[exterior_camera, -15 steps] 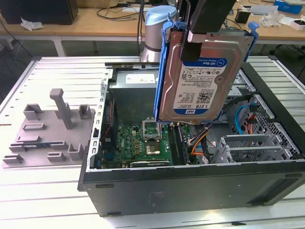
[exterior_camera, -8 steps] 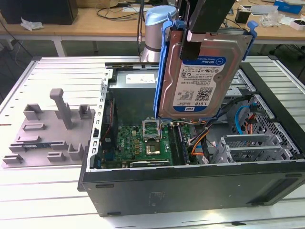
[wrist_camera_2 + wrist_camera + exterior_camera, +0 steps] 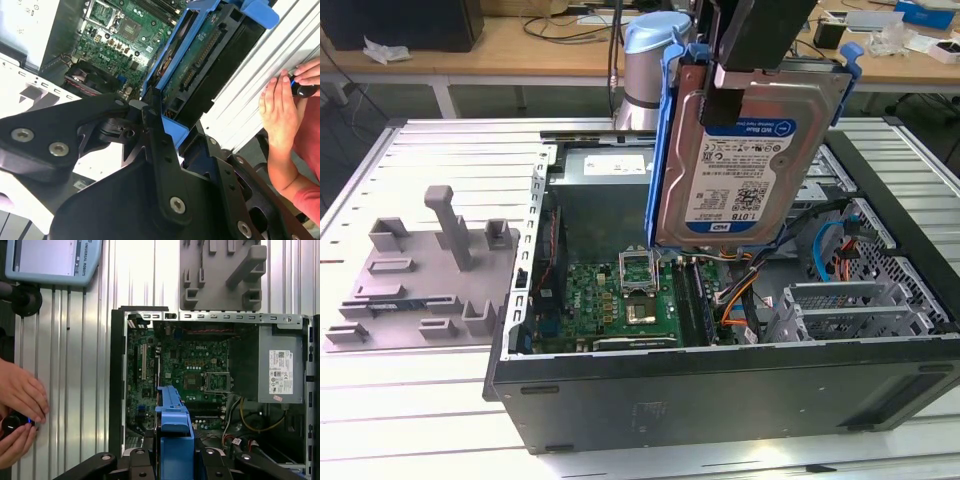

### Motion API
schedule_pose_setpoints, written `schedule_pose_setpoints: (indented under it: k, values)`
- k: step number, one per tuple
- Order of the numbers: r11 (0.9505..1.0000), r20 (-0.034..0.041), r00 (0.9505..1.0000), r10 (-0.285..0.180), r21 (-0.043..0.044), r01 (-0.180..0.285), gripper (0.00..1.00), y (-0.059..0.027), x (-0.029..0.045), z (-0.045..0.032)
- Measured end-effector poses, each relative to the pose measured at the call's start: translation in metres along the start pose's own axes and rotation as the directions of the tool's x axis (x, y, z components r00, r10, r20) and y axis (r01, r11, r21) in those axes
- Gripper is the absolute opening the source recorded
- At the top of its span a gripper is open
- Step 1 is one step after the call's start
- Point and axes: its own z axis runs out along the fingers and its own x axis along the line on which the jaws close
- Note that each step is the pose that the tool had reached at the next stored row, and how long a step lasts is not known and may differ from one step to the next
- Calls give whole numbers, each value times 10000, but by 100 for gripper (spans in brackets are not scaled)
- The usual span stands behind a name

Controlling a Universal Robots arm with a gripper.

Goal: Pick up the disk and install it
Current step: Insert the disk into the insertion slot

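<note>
Blue-framed and tilted, holding disk [image 3: 750,170] by its top edge, gripper [image 3: 735,80] clamped on it, high above open case [image 3: 720,400]; might slip loose or snag cables [image 3: 737,298] if lowered askew toward drive cage [image 3: 840,310].

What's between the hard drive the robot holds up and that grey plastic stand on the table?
In the exterior view, the open computer case's side wall and part of its motherboard lie between disk and stand.
</note>
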Motion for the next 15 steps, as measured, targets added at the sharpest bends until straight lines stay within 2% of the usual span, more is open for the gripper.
schedule_pose_setpoints:
  k: [8,15]
  values:
    - [9999,4,10000,2,160,-2,37,-4,18,6]
    - [9997,2,10000,3,258,-4,37,-13,29,12]
